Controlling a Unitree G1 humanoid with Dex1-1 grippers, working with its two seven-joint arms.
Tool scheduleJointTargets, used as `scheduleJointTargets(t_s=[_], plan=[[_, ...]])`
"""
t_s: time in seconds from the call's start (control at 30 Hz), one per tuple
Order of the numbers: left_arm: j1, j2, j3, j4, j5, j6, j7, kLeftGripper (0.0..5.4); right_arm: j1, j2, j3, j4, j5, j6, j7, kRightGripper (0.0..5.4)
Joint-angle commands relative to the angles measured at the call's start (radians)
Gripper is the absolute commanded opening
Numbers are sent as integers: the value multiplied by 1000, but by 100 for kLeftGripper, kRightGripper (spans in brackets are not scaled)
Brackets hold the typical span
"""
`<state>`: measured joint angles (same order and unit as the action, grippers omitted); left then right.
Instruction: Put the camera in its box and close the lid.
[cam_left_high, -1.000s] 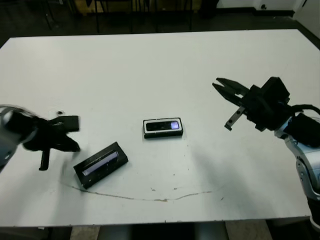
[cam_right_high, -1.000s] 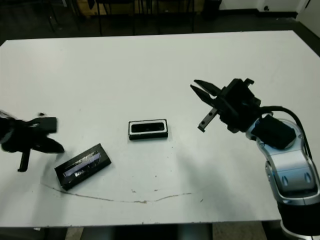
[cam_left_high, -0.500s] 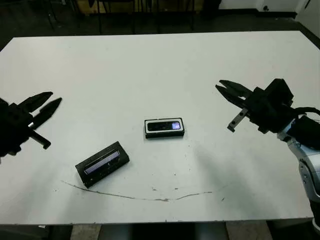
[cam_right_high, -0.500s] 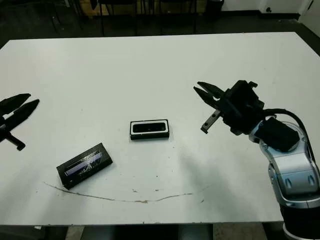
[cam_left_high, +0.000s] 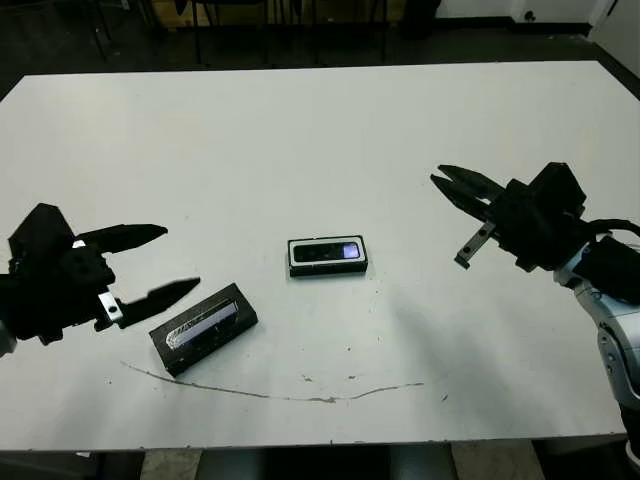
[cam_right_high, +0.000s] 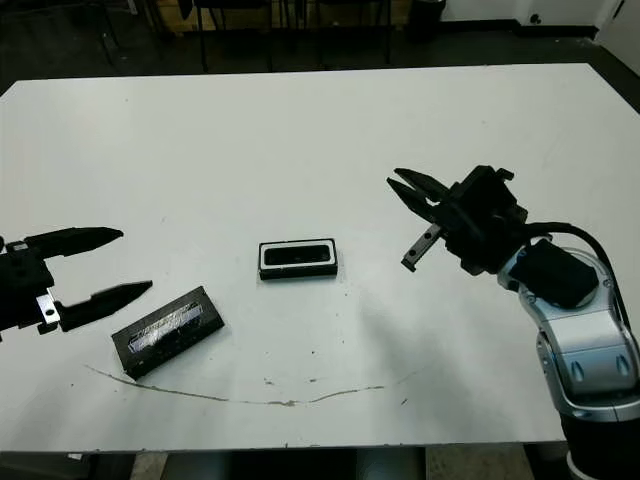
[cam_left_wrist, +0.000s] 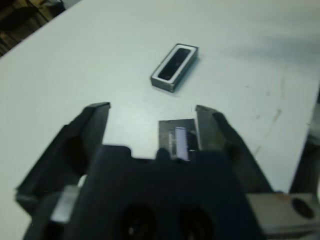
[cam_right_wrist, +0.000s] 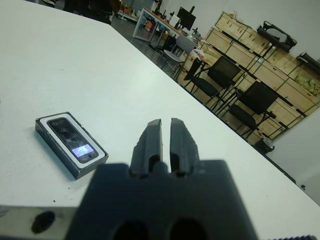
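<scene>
Right wrist view — camera inside box.

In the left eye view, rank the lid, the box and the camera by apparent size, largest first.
1. lid, though it lies nearer the viewpoint, so this is unsure.
2. box, slightly smaller-looking.
3. camera, lying inside the box's white lining.
</scene>
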<state>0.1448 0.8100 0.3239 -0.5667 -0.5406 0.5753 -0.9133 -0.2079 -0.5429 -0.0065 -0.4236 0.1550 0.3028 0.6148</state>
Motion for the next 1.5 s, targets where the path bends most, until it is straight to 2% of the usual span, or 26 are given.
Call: scheduleJointTargets(t_s=[0.03,0.13,0.8,1.2,1.27,1.4,1.5], plan=[[-5,33,-34,19,-2,7,-25,491,20,-2,-1,3,0,-9,-4,0],[1,49,-54,36,21,-21,-38,539,25,-4,1,1,-5,-21,-4,0],[12,38,-218,165,76,-150,-123,539,44,3,4,3,-9,-38,-18,0],[61,21,-217,164,75,-136,-91,539,45,3,4,11,-6,-46,-12,0],[64,22,-218,162,84,-131,-75,539,46,1,3,3,-4,-24,-16,0],[73,12,-232,174,129,-147,-25,539,47,7,-1,21,10,-57,-5,0],[75,-4,-252,201,174,-184,0,539,49,0,1,21,16,-55,-1,0]])
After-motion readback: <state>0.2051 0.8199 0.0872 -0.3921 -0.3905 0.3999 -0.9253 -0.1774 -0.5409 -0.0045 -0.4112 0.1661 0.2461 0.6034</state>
